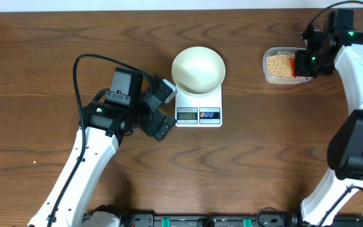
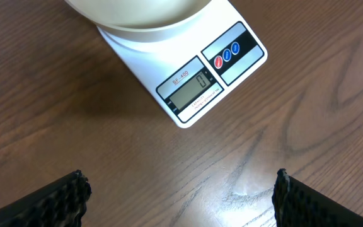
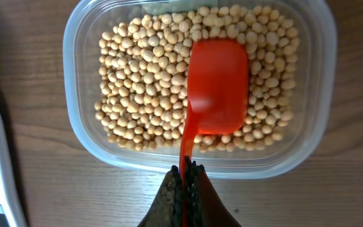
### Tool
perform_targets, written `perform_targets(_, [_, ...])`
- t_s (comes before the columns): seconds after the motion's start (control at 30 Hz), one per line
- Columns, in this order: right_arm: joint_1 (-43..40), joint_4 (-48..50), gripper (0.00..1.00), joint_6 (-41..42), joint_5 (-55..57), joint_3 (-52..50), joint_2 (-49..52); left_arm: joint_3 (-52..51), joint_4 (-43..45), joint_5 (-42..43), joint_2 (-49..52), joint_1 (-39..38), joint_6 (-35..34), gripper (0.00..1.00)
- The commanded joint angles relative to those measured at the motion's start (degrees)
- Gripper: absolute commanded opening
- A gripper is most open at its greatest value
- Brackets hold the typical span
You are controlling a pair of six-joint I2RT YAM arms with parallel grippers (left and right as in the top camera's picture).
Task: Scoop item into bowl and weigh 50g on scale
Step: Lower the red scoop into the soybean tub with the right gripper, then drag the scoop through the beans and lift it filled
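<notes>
We note the right gripper [image 3: 184,183] pinched tight on the thin handle of the red scoop [image 3: 218,85], so the cup reaches ahead of the fingers over the beans [image 3: 144,94] in the clear tub [image 3: 80,135], at the far right of the table. The scoop's long axis runs front to back, cup end pointing to the back. We see no beans on its face. The white bowl [image 1: 198,69] sits on the scale's far part, leaving the zeroed display readable. The left gripper [image 2: 181,202] hangs spread wide and empty just left of the scale, which we judge keeps it out of the way.

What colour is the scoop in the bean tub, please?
The scoop is orange-red; right wrist view.
</notes>
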Motion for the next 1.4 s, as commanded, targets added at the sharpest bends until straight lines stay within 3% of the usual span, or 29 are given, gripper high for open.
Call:
perform_targets(0.0, [0.4,-0.9,0.01,7.0,-2.9,0.1,3.3,0.5,0.0,-0.6,0.2,-0.1,-0.5,0.95])
perform_targets(0.37, [-0.2,-0.9,0.01,13.1,-10.7,0.1,6.4,0.5,0.0,-0.6,0.2,-0.1,-0.5,0.95])
perform_targets(1.37, [-15.1,-2.3,0.01,7.8,-32.7,0.2,5.1,0.5,0.0,-0.6,0.2,-0.1,-0.5,0.95])
